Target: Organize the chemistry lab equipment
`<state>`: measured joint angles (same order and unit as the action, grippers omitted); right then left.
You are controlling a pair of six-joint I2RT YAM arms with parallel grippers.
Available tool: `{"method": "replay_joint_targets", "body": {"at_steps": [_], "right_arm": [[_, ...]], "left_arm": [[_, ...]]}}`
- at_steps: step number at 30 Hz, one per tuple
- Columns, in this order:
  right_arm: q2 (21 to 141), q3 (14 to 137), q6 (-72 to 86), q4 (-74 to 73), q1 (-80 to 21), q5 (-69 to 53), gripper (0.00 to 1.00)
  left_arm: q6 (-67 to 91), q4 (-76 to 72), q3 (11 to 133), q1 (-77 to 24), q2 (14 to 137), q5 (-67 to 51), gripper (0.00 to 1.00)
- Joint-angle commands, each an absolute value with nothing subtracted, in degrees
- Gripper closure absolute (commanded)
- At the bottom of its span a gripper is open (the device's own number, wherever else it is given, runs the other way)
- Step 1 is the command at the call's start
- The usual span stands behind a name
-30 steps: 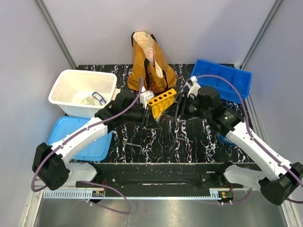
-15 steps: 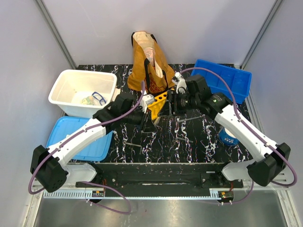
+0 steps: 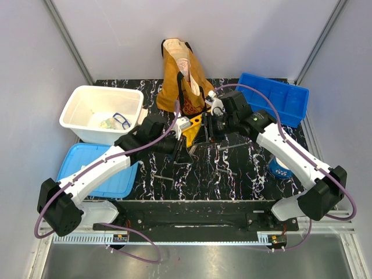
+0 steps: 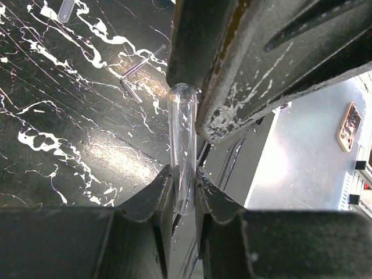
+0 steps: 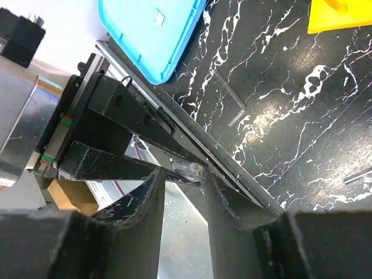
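Left wrist: clear tube point(image 4: 182, 128) pinched betw. fingers point(image 4: 150, 196) of nearly-closed left end effector point(image 4: 183, 174).

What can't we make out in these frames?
Yellow rack: top view, left arm and right arm cover most of it; most of its holes are hidden.
Right claw: right wrist view, shadow hides whether it pinches the test tube tip.
White tub: top view, contents too small to identify.
Blue round item: top view, half hidden behind the right arm.
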<state>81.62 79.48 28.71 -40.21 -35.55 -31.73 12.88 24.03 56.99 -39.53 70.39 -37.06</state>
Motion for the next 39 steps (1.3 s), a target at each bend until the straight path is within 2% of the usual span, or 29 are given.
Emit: {"method": "replay_joint_targets", "body": {"at_steps": [1, 6, 9, 14, 16, 17, 20, 23, 25, 34, 39], "right_arm": [[81.56, 79.02, 28.39, -37.45, -35.24, -35.33, 0.62], [82.61, 77.96, 28.74, -36.65, -35.24, -36.21, 0.61], [82.62, 77.34, 29.00, -35.95, -35.24, -36.12, 0.64], [81.83, 76.38, 29.70, -33.32, -35.16, -35.34, 0.82], [81.13, 75.50, 30.32, -31.04, -35.07, -35.51, 0.85], [80.60, 75.15, 30.58, -29.89, -35.07, -35.42, 0.85], [79.72, 74.62, 30.41, -27.86, -35.07, -33.76, 0.86], [79.02, 74.97, 29.18, -27.95, -34.98, -27.27, 0.86], [78.75, 75.49, 28.39, -28.47, -34.54, -21.65, 0.86], [83.05, 77.25, 19.00, -25.41, -34.10, 5.42, 0.85], [88.67, 77.52, 13.11, -19.35, -34.10, 11.86, 0.85]], "left_arm": [[11.95, 21.97, 58.54, -39.73, 68.82, -35.95, 0.85], [11.95, 21.71, 58.54, -39.73, 68.82, -35.51, 0.85], [12.04, 21.62, 58.27, -39.81, 68.64, -35.16, 0.85], [12.13, 21.53, 58.18, -39.73, 68.47, -34.80, 0.85], [12.22, 21.53, 58.10, -39.73, 68.38, -34.28, 0.84], [12.39, 21.53, 58.01, -39.81, 68.38, -34.10, 0.79], [12.74, 22.41, 58.53, -39.81, 68.47, -31.47, 0.47], [12.48, 24.43, 59.50, -39.81, 67.85, -28.05, 0.27], [12.22, 26.62, 60.29, -39.73, 66.80, -24.01, 0.01], [10.28, 34.01, 60.48, -39.73, 59.07, -3.28, 0.01], [12.65, 33.13, 57.04, -39.73, 54.67, 9.56, 0.01]]}}
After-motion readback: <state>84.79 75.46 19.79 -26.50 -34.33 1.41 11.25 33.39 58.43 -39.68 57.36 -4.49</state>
